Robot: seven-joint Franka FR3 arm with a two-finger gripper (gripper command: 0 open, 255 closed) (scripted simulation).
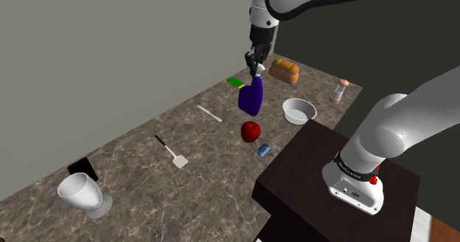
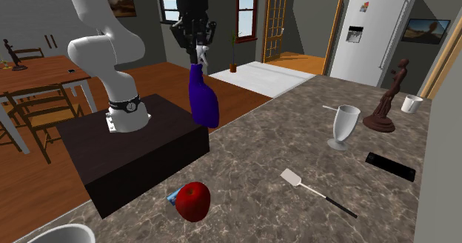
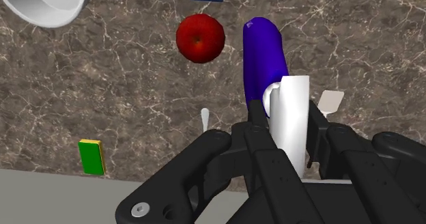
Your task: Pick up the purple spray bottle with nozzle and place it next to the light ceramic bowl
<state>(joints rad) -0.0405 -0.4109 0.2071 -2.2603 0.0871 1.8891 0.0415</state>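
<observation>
Gripper pinches the white nozzle of the purple spray bottle, which hangs above the marble countertop. Red apple and blue card lie near. White bowl sits toward the shoulder view's right, green sponge behind.

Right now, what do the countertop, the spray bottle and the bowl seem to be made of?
The countertop: stone, probably marble, by its brown surface with white veins. The spray bottle: smooth purple body with a sheen, white nozzle, likely plastic. The bowl: plain matte white; ceramic or plastic, cannot tell.
</observation>
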